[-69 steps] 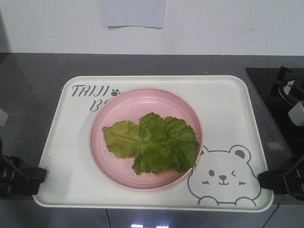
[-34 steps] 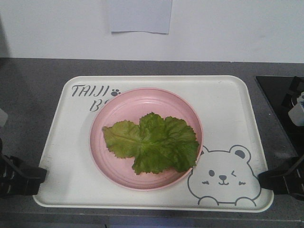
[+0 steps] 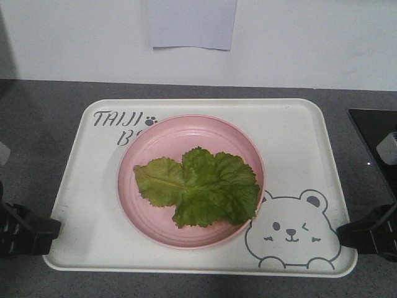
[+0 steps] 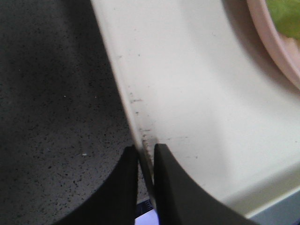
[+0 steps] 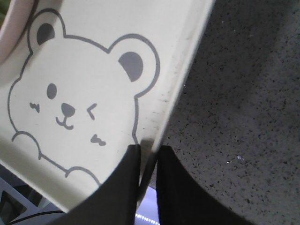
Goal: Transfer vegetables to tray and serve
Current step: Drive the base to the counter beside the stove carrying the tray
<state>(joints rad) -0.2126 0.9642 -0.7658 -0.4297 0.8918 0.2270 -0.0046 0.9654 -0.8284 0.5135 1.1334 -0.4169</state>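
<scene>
A crinkly green lettuce leaf (image 3: 198, 186) lies on a round pink plate (image 3: 155, 223) that stands on the cream-white bear tray (image 3: 291, 130). My left gripper (image 3: 46, 231) is shut on the tray's left rim near the front corner; the left wrist view shows its black fingers (image 4: 171, 187) pinching the rim (image 4: 126, 93). My right gripper (image 3: 347, 234) is shut on the tray's right rim near the front corner; the right wrist view shows its fingers (image 5: 122, 187) clamping the rim (image 5: 183, 70) beside the bear drawing (image 5: 70, 103). The tray looks lifted above the grey counter.
Grey speckled counter (image 3: 37, 124) lies under and around the tray. A black stove surface (image 3: 375, 133) with a white object (image 3: 388, 148) is at the right edge. A white wall with a paper sheet (image 3: 192, 23) stands behind.
The tray stays fixed in view between both grippers while the counter, stove and wall paper shift right and down. The stove burner has slid out of view.
</scene>
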